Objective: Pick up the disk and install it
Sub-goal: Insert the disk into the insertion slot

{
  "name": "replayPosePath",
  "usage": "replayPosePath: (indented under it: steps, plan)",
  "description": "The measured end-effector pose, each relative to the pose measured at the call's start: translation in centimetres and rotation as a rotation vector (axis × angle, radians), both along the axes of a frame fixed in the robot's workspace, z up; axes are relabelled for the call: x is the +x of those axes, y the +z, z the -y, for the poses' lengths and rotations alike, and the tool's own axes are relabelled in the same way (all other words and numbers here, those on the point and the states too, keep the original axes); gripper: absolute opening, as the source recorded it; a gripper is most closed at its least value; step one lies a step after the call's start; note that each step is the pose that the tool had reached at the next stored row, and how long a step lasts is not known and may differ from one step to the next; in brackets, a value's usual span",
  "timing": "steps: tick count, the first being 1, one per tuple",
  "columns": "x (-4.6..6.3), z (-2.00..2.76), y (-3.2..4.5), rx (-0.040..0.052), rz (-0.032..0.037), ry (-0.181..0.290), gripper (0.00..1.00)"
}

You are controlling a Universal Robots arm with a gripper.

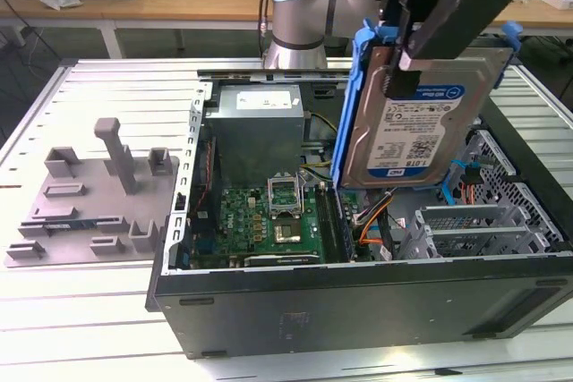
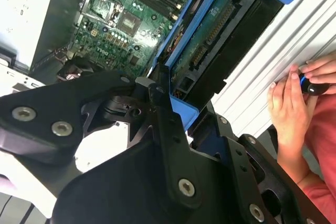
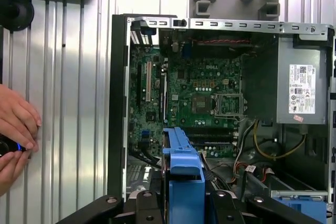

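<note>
Above the open computer case, the gripper is clamped on the disk, with its black fingers pressed against the drive's broad faces. The disk hangs clear of the case, and its lower end is over the gap between the motherboard and the grey drive cage.

The case lies on its side on a slatted metal table. It contains the motherboard, a power supply towards the rear, orange cables and the drive cage at the exterior view's right.

The disk stands nearly on end. Its long axis runs steeply upward and leans towards the exterior view's right at the top. The labelled face is turned to the exterior camera. A blue rail bracket frames its edges, and the second wrist view shows its circuit-board side.

A grey fixture plate lies beside the case, at the exterior view's left. In the first wrist view, a person's hands rest on the table beside the case.
</note>
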State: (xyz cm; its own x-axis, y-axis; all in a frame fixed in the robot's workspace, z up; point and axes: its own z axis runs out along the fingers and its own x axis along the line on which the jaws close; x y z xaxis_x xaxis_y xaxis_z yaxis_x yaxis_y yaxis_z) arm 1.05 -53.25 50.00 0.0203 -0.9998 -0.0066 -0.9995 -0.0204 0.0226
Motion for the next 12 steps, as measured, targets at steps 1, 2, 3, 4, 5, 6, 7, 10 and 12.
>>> replayPosePath:
  steps: [1, 2, 3, 4, 5, 6, 7, 10, 12]
  plan:
    - [0.3, 0.02, 0.0, 0.0013, 0.0004, 0.0, 0.37]
    - [0.4, 0.04, 0.0, 0.0026, 0.0009, 0.0, 0.37]
    - [0.6, 0.06, 0.0, 0.0041, 0.0014, 0.0, 0.37]
    - [0.8, 0.08, 0.0, 0.006, 0.0022, 0.0, 0.37]
    - [1.0, 0.12, 0.0, 0.0084, 0.0032, 0.0, 0.37]
    - [1.1, 0.16, 0.0, 0.0105, 0.004, 0.0, 0.37]
    - [1.2, 0.23, -0.01, 0.0138, 0.0052, 0.0, 0.37]
    - [1.5, 0.39, -0.03, 0.0211, 0.0069, -0.004, 0.37]
    - [1.5, 0.46, -0.06, 0.025, 0.0073, -0.011, 0.37]
